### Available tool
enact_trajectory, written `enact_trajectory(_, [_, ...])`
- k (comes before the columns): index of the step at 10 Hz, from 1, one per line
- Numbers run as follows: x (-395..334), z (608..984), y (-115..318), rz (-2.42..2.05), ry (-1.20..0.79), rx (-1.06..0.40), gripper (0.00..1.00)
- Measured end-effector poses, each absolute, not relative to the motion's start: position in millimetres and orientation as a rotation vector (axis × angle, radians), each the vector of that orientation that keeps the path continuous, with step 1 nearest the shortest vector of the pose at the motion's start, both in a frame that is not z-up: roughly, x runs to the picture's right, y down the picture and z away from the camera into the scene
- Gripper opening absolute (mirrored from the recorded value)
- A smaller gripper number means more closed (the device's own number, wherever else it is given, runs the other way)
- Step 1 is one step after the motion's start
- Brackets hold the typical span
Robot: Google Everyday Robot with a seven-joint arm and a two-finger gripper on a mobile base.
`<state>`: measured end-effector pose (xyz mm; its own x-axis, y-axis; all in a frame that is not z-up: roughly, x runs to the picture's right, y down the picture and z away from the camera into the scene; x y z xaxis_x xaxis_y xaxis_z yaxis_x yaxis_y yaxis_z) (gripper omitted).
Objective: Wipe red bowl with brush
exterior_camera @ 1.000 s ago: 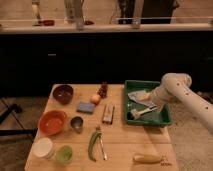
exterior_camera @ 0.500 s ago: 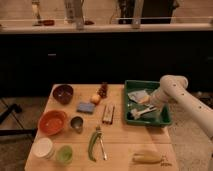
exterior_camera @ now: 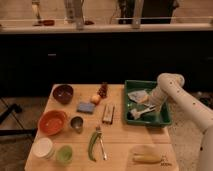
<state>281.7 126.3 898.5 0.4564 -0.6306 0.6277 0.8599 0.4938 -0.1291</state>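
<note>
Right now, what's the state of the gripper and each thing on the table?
Gripper: open, over the tray, holding nothing.
Brush: lying in the tray, not gripped.
Red bowl: upright, looks empty.
Maroon bowl: upright, looks empty.
Metal cup: upright.
Green cup: upright.

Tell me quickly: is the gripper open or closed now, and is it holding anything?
Gripper: open, just over the brush in the tray, holding nothing.

One camera looks down from high up at the front of the wooden table [exterior_camera: 120,145]. It sees most of the top and the dark counter [exterior_camera: 100,27] behind. The gripper [exterior_camera: 144,106] is over the green tray [exterior_camera: 150,123], on the right of the view.
</note>
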Motion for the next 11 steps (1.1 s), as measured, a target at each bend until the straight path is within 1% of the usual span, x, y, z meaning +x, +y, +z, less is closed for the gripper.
enact_trajectory(8, [293,913,138,-0.962,-0.537,-0.551,0.80])
enact_trajectory(11, [298,916,141,-0.969,-0.492,-0.558,0.80])
